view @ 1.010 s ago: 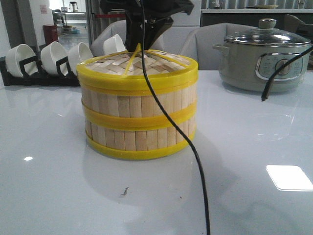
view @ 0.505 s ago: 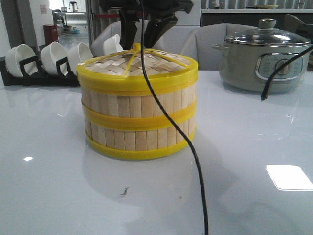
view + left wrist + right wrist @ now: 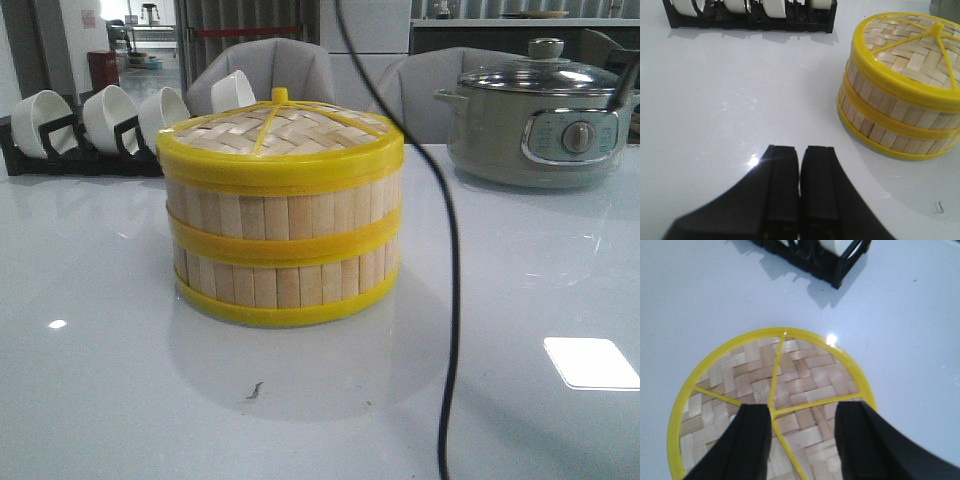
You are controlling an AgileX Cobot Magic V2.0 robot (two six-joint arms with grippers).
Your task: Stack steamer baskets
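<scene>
We see the right claw [image 3: 801,440] spread wide with nothing between its fingers, hovering straight above the woven lid [image 3: 771,405]; the lid's yellow spokes run under the gap and meet just below it. No contact that we can make out.

The left claw [image 3: 800,192] is closed, fingers pressed together, gripping nothing, low over bare white bench [image 3: 725,100]. The steamer baskets [image 3: 897,115] sit ahead of it and off to one side, well apart from the fingers.

In the front view no claw shows. The two baskets [image 3: 282,240] stand stacked, one directly on the other, walls lined up, yellow rims touching at the middle band, upright on the bench [image 3: 100,380]. The lid [image 3: 282,130] rests flat on the upper basket, knob centred.

Beyond the left claw, a black rack of white bowls [image 3: 750,12] stands at the far edge; the same rack [image 3: 95,125] sits behind the stack in the front view. A grey-green pot [image 3: 540,115] with glass lid stands further off, apart from the stack. A black cable [image 3: 452,280] hangs across the front view.
</scene>
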